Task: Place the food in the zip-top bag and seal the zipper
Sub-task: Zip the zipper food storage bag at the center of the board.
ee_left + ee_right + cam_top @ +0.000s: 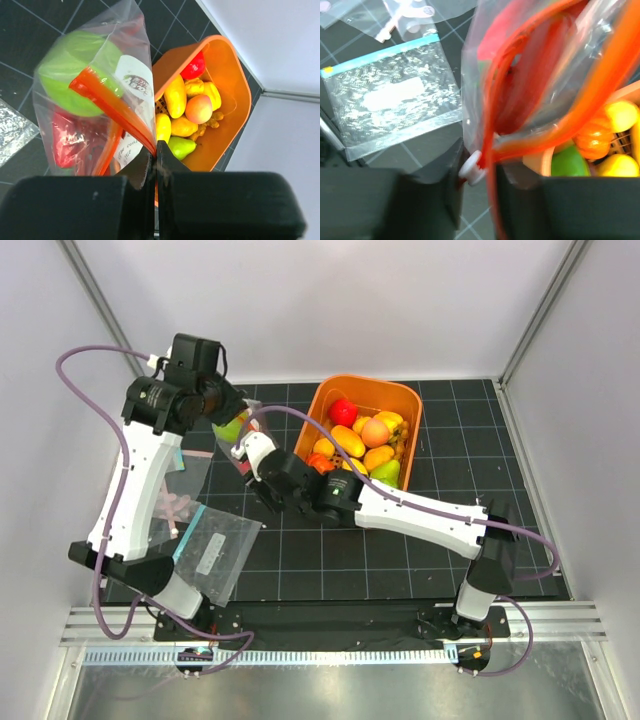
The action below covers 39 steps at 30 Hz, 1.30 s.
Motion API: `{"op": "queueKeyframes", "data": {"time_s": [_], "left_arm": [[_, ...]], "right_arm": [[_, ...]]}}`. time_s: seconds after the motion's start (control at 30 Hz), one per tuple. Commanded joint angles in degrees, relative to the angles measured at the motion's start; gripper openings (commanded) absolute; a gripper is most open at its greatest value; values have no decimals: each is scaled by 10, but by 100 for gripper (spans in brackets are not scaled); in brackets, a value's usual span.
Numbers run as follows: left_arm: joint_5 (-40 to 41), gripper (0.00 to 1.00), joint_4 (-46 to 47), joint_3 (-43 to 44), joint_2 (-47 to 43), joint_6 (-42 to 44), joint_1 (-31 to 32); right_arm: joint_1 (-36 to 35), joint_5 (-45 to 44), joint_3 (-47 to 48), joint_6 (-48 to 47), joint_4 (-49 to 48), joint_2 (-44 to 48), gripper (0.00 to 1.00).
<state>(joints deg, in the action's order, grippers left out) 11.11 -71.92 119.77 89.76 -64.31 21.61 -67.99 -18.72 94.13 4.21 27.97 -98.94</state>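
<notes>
The clear zip-top bag (pixel 127 45) hangs above the table between both grippers. Inside it are the round light-green fruit (pixel 75 75) and the red lobster (pixel 70 142). Its red-orange zipper (pixel 112 105) runs slanting across the mouth, with the two strips standing apart along part of it. My left gripper (pixel 156 146) is shut on one end of the zipper. At the other end my right gripper (pixel 480 172) is closing around the strip (pixel 492 100) and its white slider (pixel 474 167). From above, the bag (pixel 232 428) sits between the left gripper (pixel 228 410) and the right gripper (pixel 245 452).
An orange basket (pixel 412 405) of yellow, orange and green toy produce stands just right of the bag. A flat clear bag with a teal strip (pixel 215 550) lies at the front left; another clear bag (pixel 178 502) lies beside the left arm.
</notes>
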Motion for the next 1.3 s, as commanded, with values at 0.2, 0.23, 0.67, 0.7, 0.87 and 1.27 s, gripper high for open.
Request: {"op": "queueKeyframes", "data": {"time_s": [0.2,0.23,0.67,0.7,0.87,1.27], "left_arm": [[72,0,-22,-56,-81,13,-2],[80,0,-31,-62,-88,16,-3],[175,0,-167,-103,-160,74,-2],[166,0,-157,-116,-163,81,-2],[111,0,-104,-214,-156,84,7],[37,0,125,-356,-78,103,67]], "right_arm": [[0,67,-9,57,-39,29,1],[0,74,-10,62,-41,32,1],[0,297,-114,211,-117,75,1],[-1,305,-132,221,-129,82,1],[-2,337,-234,301,-207,118,1],[-23,212,-436,411,-309,120,1]]}}
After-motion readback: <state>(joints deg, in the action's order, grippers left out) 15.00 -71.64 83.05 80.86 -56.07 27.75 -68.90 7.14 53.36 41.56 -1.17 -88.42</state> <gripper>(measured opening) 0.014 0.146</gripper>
